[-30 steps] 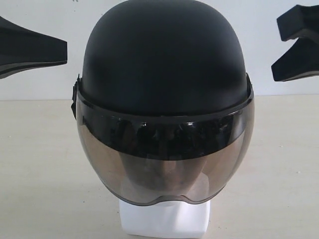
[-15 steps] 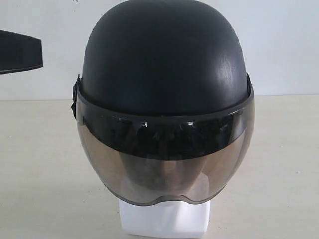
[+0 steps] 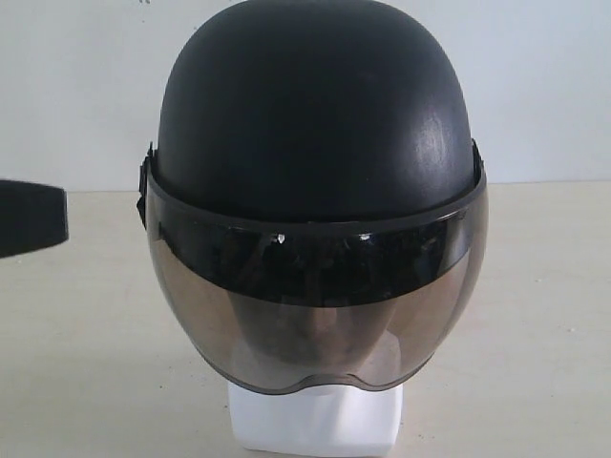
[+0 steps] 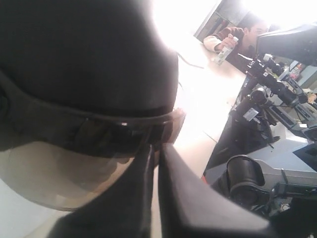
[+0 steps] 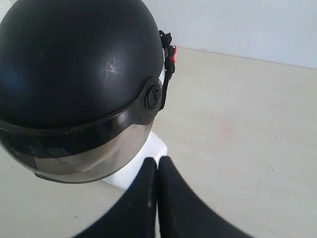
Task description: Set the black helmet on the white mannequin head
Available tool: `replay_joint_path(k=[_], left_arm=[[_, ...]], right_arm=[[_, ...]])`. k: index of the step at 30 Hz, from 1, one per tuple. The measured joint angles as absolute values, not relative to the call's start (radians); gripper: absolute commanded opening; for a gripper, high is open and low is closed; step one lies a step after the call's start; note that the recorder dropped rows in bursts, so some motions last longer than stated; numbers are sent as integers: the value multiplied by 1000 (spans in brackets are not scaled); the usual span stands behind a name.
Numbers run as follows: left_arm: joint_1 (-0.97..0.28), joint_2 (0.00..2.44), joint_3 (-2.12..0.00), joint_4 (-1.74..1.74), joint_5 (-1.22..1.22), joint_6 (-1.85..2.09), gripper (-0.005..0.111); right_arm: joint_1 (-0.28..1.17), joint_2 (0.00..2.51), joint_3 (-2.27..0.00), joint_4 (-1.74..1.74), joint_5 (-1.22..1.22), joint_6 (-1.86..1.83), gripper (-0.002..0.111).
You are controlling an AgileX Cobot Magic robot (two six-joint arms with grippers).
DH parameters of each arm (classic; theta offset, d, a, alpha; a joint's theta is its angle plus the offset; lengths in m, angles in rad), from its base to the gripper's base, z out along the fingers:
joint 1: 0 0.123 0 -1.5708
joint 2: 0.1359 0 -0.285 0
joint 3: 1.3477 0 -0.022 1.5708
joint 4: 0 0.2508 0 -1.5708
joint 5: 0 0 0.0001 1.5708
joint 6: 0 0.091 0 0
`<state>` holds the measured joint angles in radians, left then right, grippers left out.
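The black helmet (image 3: 315, 124) sits upright on the white mannequin head, whose blocky neck base (image 3: 315, 425) shows below the smoke-tinted visor (image 3: 315, 305); the face is a dim shape behind the visor. In the right wrist view the helmet (image 5: 74, 59) covers the head and only a corner of the white base (image 5: 148, 153) shows. My right gripper (image 5: 157, 163) is shut and empty, apart from the base, and out of the exterior view. My left gripper (image 4: 157, 151) is shut and empty beside the visor's edge (image 4: 168, 121); part of it (image 3: 29, 219) shows at the exterior view's left edge.
The head stands on a pale beige tabletop (image 3: 535, 315) before a white wall (image 3: 544, 86). In the left wrist view, beyond the table's edge, there are dark robot equipment (image 4: 267, 94) and a seated person (image 4: 237, 39).
The right gripper has left the exterior view. The left gripper has dropped lower and drawn back towards the left edge. The helmet has not moved.
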<state>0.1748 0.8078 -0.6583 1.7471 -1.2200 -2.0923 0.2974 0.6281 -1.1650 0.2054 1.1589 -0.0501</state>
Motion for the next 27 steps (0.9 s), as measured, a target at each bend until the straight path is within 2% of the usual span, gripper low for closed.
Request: replay_joint_path(k=[27], left_arm=[[175,783,-620,1751,-1220,-2047,4]], right_arm=[[297,627,-1165,217,1158,-50,0]])
